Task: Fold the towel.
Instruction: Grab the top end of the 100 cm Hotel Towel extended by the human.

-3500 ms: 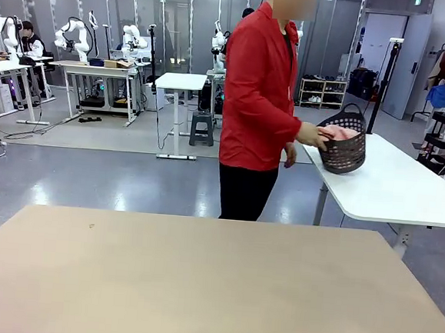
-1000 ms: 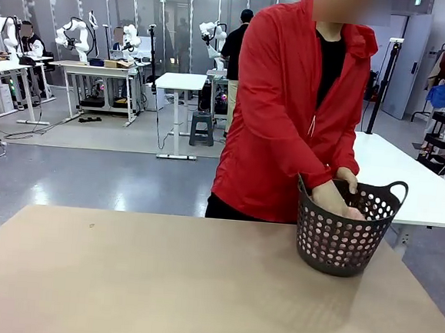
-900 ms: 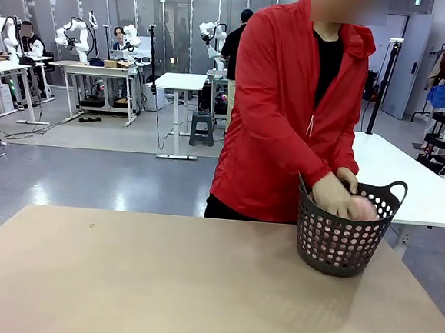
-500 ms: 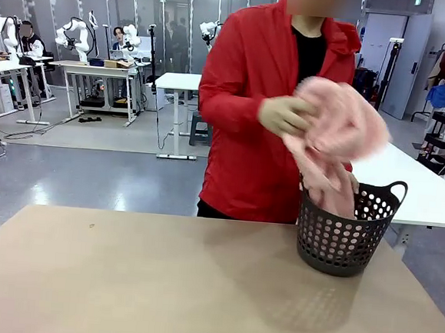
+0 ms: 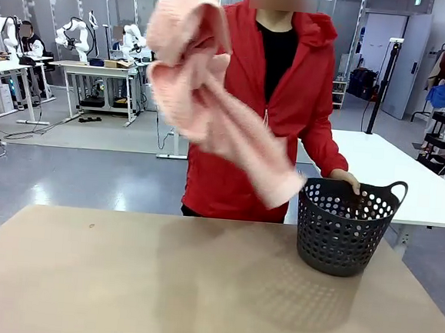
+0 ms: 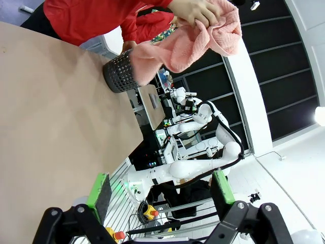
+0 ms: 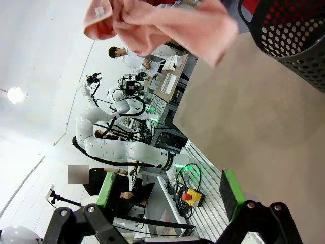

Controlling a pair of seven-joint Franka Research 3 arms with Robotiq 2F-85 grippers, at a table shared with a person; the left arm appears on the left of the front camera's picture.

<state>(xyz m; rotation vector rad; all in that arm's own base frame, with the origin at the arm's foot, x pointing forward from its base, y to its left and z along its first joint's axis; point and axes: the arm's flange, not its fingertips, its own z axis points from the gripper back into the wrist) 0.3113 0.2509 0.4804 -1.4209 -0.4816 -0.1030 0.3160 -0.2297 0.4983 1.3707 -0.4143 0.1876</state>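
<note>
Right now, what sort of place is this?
Probably a lab or workshop hall: several white work tables stand on a grey floor, with glass partitions behind and cables lying by one table.

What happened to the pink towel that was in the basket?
The person lifted the towel out of the basket and swung it up toward the robot's left, one hand holding it high; the other hand rests on the basket's rim. The basket now stands on the table.
</note>
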